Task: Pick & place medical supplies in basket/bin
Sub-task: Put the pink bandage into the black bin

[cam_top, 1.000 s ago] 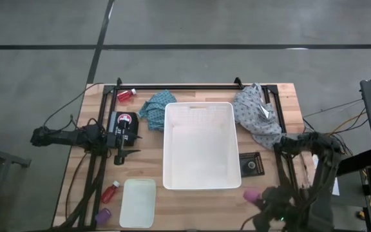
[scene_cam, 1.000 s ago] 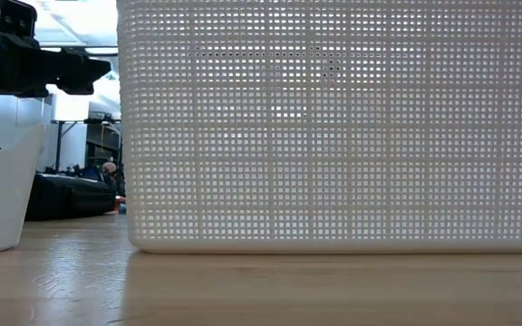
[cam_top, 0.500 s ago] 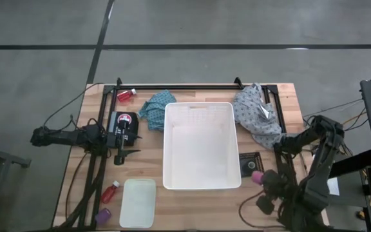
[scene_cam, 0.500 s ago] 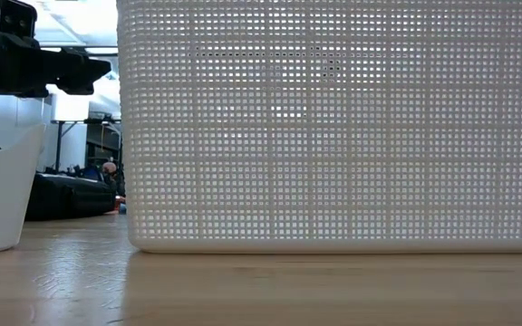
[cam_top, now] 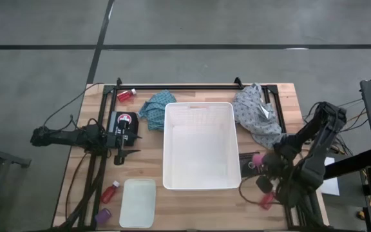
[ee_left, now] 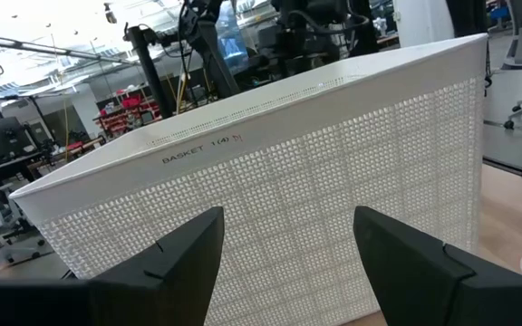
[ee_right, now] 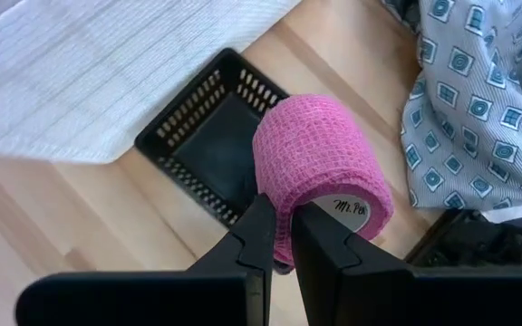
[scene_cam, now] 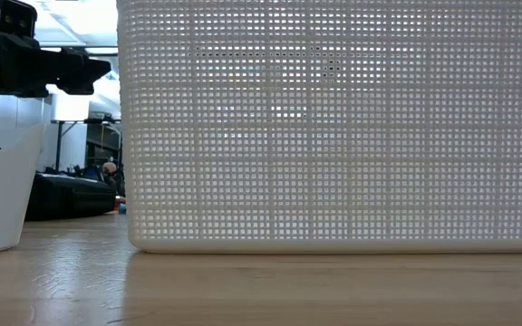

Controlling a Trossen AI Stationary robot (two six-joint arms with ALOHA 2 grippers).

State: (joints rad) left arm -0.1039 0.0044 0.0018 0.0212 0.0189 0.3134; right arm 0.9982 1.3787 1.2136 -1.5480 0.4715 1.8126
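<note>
Right wrist view: the right pincer (ee_right: pixel 279 237) is clamped on a pink roll (ee_right: pixel 324 172), above the black tray (ee_right: pixel 208 149) beside the white basket (cam_top: pixel 201 145). Carrying well means clearing that rim before releasing over its middle. Farther off, the left pincer (ee_left: pixel 284 249) waits, apart, facing the basket's wall.

Robotics lab: concrete floor (cam_top: pixel 237 26), wooden bench (cam_top: pixel 76 161), equipment racks (ee_left: pixel 125 113) behind.
</note>
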